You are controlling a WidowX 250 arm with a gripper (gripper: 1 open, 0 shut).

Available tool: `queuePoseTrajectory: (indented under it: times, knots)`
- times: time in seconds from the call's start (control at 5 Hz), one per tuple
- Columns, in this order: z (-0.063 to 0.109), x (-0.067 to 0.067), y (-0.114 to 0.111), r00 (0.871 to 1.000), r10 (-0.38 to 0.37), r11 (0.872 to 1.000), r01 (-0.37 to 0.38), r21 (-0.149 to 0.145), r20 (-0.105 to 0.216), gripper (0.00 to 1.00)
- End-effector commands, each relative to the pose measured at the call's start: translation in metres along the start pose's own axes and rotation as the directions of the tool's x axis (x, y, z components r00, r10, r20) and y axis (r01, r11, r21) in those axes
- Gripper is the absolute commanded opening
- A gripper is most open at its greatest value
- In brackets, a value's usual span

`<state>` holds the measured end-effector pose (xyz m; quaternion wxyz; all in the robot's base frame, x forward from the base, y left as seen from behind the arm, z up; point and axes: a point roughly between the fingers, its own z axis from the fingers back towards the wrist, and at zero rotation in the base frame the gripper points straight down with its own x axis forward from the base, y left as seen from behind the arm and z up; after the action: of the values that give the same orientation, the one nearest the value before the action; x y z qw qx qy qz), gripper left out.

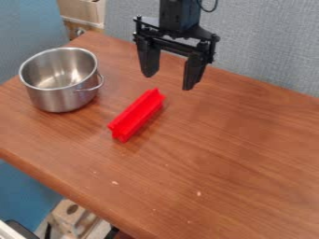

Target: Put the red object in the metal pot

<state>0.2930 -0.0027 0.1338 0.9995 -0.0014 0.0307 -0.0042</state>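
Observation:
The red object [137,115], a long glossy bar, lies flat and diagonal on the wooden table [225,159], near its middle. To its left stands the metal pot [59,78], round and shiny, upright, nothing visible inside. My gripper [173,80] hangs above and just behind the bar's far end, its two black fingers spread wide and pointing down, with nothing between them. It is open and does not touch the bar.
The table's front edge runs diagonally from lower left to right, with blue floor and a light wooden block and some dark objects below it. A grey-blue wall rises behind. A beige box [85,14] stands at the back left, behind the pot.

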Motion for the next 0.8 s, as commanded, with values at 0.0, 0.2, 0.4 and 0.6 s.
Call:
queuePoseTrajectory:
  times: [0.0, 0.2, 0.4, 0.6]
  knots:
    - [-0.007, -0.001, 0.007, 1.000, -0.009, 1.000, 0.009, 0.006, -0.007, 1.00]
    - [-0.016, -0.004, 0.024, 1.000, -0.025, 1.000, 0.025, 0.014, -0.008, 1.00]
    - [-0.022, -0.006, 0.044, 0.999, -0.051, 0.999, 0.051, 0.018, 0.010, 1.00]
    - [-0.029, -0.006, 0.059, 0.997, -0.074, 0.997, 0.073, 0.028, 0.020, 1.00]
